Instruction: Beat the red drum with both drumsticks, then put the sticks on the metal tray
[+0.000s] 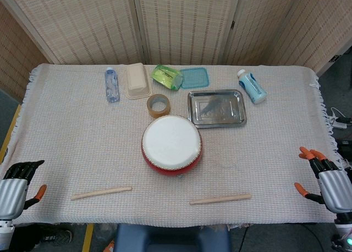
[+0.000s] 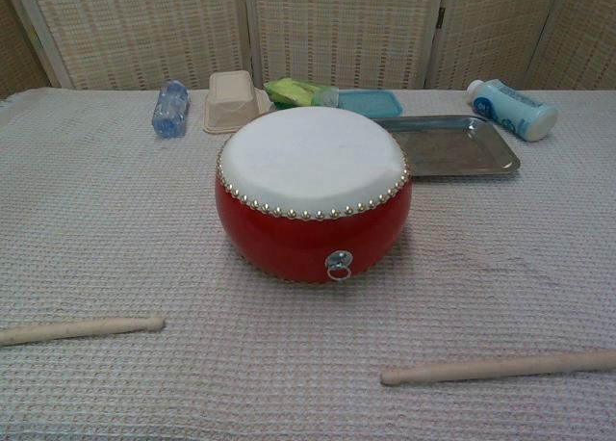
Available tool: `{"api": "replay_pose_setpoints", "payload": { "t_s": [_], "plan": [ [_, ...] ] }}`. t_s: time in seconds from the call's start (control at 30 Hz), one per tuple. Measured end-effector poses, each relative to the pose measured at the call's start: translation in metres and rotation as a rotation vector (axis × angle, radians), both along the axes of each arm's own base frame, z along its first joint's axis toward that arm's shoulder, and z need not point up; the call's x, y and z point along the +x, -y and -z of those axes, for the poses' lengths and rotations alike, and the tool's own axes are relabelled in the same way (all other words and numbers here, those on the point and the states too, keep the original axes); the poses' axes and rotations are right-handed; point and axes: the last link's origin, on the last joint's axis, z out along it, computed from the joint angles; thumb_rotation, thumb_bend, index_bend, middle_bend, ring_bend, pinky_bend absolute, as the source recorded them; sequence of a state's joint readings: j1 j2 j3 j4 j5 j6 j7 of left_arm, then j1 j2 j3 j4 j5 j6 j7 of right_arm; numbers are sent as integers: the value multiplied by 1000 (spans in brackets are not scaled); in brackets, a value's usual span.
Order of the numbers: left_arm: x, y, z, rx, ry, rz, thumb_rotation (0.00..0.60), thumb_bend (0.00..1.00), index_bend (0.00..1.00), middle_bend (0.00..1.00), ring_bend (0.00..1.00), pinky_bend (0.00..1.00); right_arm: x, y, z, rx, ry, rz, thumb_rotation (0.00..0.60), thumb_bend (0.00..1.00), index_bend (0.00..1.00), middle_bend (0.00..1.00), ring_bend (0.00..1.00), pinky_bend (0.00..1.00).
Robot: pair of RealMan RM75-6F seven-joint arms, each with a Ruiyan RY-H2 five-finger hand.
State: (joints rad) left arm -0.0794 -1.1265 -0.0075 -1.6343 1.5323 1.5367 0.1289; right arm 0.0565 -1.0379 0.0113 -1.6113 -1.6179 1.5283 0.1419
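Note:
The red drum [image 1: 171, 143] [image 2: 313, 193] with a white skin stands in the middle of the table. Two wooden drumsticks lie flat on the cloth in front of it: the left stick [image 1: 101, 192] [image 2: 81, 330] and the right stick [image 1: 220, 198] [image 2: 498, 367]. A metal tray [image 1: 216, 109] [image 2: 449, 144] sits empty behind the drum to the right. My left hand [image 1: 15, 187] is raised above the table's near left corner, fingers apart, holding nothing. My right hand [image 1: 325, 177] is at the near right edge, also open. Neither hand shows in the chest view.
Along the back stand a water bottle [image 1: 111, 85], a beige lidded box [image 1: 137, 80], a green packet [image 1: 166, 76], a teal lid [image 1: 193, 77] and a blue-and-white bottle [image 1: 252, 86]. A tape roll [image 1: 158, 105] lies just behind the drum.

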Motion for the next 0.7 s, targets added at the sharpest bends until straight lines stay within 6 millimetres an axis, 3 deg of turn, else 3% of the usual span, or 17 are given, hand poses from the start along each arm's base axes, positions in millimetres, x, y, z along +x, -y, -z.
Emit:
{"api": "replay_pose_setpoints", "payload": {
  "t_s": [0.4,0.7],
  "plan": [
    [3,0,0,-14,19,24,600,358,204,236,179,166,2,-3,-4,-32,3,-15,600,181,90,233,115,288],
    [40,-15,25,-117,77,160,600,358,259,263,194,167,2,4,-11,-54,-1,-29,600,181,89,232,115,288]
  ]
}}
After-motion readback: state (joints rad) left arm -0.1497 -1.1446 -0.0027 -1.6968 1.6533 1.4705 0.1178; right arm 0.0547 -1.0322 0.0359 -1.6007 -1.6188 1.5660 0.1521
